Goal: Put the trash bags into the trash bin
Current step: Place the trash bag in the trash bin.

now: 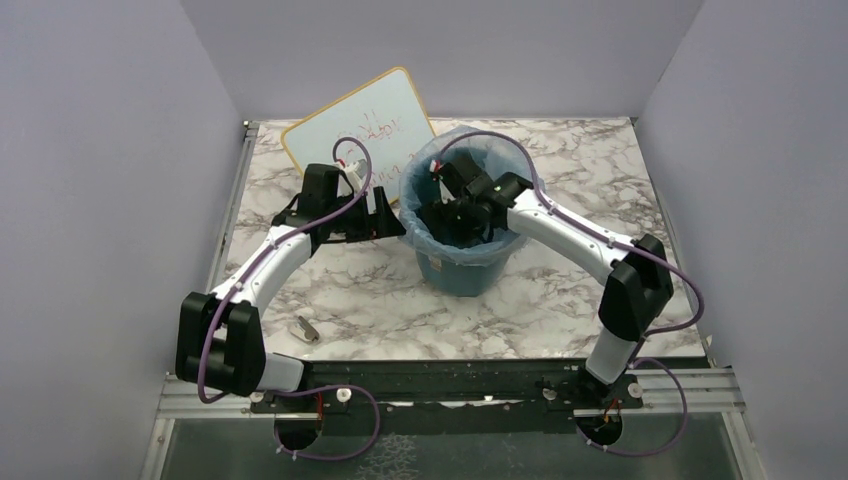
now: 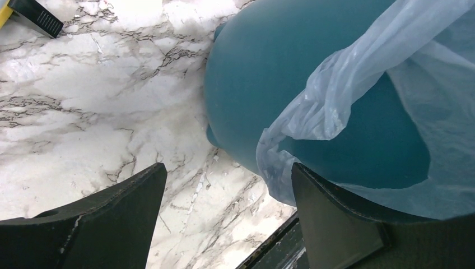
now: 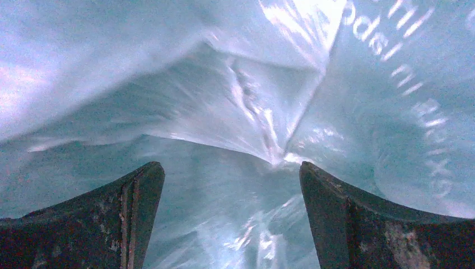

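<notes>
The teal trash bin (image 1: 468, 268) stands upright mid-table. A pale-blue translucent trash bag (image 1: 428, 162) lies over its rim and down into it. My right gripper (image 1: 455, 215) reaches down inside the bin. In the right wrist view it (image 3: 231, 165) is open, and crinkled bag film (image 3: 235, 101) fills the view beyond the fingers. My left gripper (image 1: 392, 222) is beside the bin's left wall. In the left wrist view it (image 2: 228, 168) is open over bare marble. A flap of the bag (image 2: 330, 101) hangs down the bin's outer wall (image 2: 263, 73), next to the right finger (image 2: 325, 218).
A whiteboard (image 1: 358, 135) with red writing leans at the back left, close behind the left arm. A small grey object (image 1: 306, 329) lies on the marble table (image 1: 350, 290) near the front left. A black and yellow edge (image 2: 33, 14) shows at the left wrist view's top corner.
</notes>
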